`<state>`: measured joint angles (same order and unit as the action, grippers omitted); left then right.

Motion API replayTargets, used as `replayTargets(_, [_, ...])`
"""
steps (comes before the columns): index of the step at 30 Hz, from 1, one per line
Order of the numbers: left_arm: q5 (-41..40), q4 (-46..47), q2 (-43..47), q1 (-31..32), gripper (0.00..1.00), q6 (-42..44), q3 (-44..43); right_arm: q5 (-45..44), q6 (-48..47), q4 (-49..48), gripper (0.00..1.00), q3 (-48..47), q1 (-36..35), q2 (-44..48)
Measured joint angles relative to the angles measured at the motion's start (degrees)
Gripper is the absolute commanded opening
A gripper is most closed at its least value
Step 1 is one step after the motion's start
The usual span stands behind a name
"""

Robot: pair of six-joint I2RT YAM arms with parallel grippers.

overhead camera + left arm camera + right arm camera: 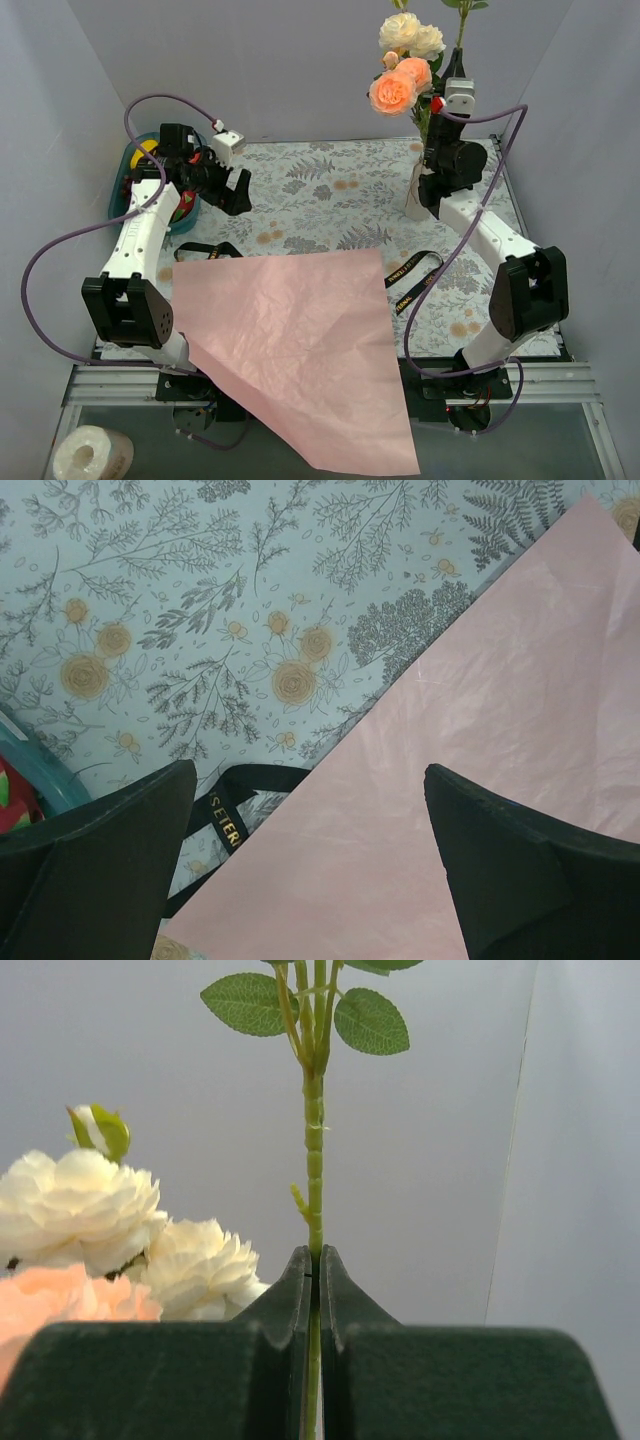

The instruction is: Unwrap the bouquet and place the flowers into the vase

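My right gripper (314, 1265) squeezes one stem (315, 1160), my left gripper (308, 780) is wide open and empty; a bump could tip the vase (413, 200).

**Fig. Surface finishes.** The fingers (110, 860) of my left gripper (308, 780) are matt black plastic with a faint grain. Those of my right gripper (314, 1265) have the same dull finish. The large pink paper sheet (300, 350) is thin and softly creased, with a slight sheen. The pale blue-green flower-printed tablecloth (330, 190) looks like smooth, matt cloth. The black gold-lettered ribbon (228, 825) is satiny. The thin green stem (314, 1160) is ribbed, slightly glossy plastic. The cream-white rose heads (80, 1205) look matt and cloth-like. My white arm shells (140, 240) are smooth, semi-gloss plastic.
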<state>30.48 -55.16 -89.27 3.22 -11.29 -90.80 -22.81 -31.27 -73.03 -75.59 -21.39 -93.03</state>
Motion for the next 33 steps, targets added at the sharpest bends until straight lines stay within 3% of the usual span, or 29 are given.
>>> replayTargets(16, [0.04, 0.37, -0.22, 0.00, 0.98, 0.04, 2.25, 1.60, -0.55, -1.38, 0.01, -2.40, 0.00, 2.71])
replayTargets(33, [-0.02, 0.57, -1.88, 0.00, 0.98, -0.04, 1.77, -11.39, -1.49, -0.57, 0.03, 6.32, -0.76, 2.67])
